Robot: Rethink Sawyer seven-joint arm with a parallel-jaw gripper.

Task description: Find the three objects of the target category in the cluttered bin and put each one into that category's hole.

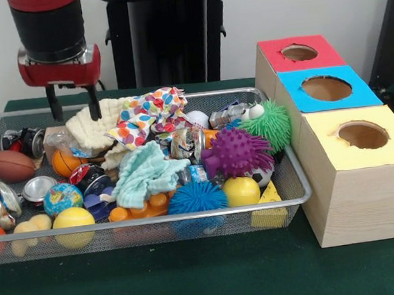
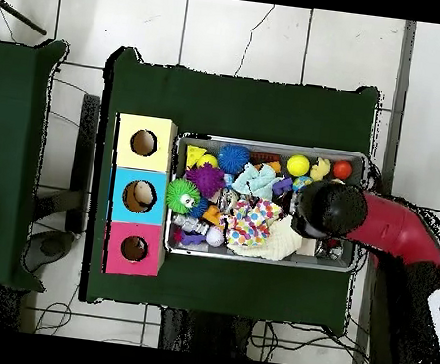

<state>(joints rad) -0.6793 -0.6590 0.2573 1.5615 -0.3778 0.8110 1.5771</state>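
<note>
wire bin (image 1: 294, 180) crammed: balls, cans, cloths; jaws spread above cream cloth (image 1: 87, 130).

Red and black arm descends vertically at the far left of the front view, wrist straight, its tool (image 1: 73, 103) pointing down with both dark fingers (image 1: 55, 105) parted, nothing held between them.

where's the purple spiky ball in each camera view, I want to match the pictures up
Front view: the purple spiky ball sits right of centre in the wire bin, just below-left of the green spiky ball.
Overhead view: it lies at the bin's left end, above the green spiky ball.
Shared landmark: the blue-topped box, nearest that end of the bin.
</note>
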